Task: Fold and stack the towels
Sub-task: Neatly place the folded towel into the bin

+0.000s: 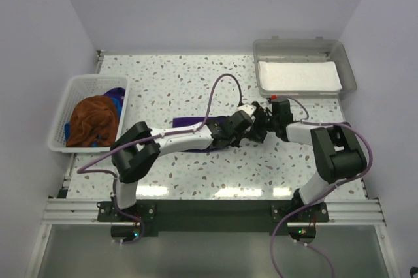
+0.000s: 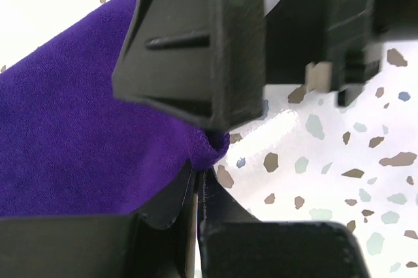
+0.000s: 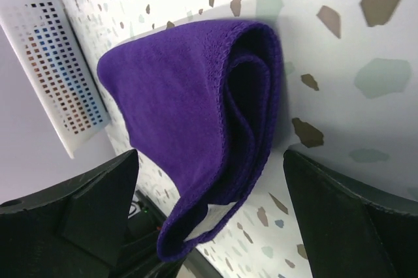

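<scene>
A purple towel [image 1: 191, 123] lies folded on the speckled table mid-centre, mostly under my left arm. My left gripper [image 1: 250, 129] is shut on the towel's right corner, which bunches between the jaws in the left wrist view [image 2: 208, 153]. My right gripper [image 1: 266, 121] is right beside it, facing left. In the right wrist view it is open [image 3: 215, 206], its fingers [image 3: 85, 200] wide on either side of the towel's folded layered edge [image 3: 176, 95], with a white label showing between the layers. It holds nothing.
A white mesh basket [image 1: 72, 89] at the left holds a brown towel [image 1: 91, 120] and a blue one [image 1: 116, 95]. A clear bin [image 1: 346, 62] at the back right holds a folded white towel [image 1: 297, 76]. The basket also shows in the right wrist view [image 3: 52, 62].
</scene>
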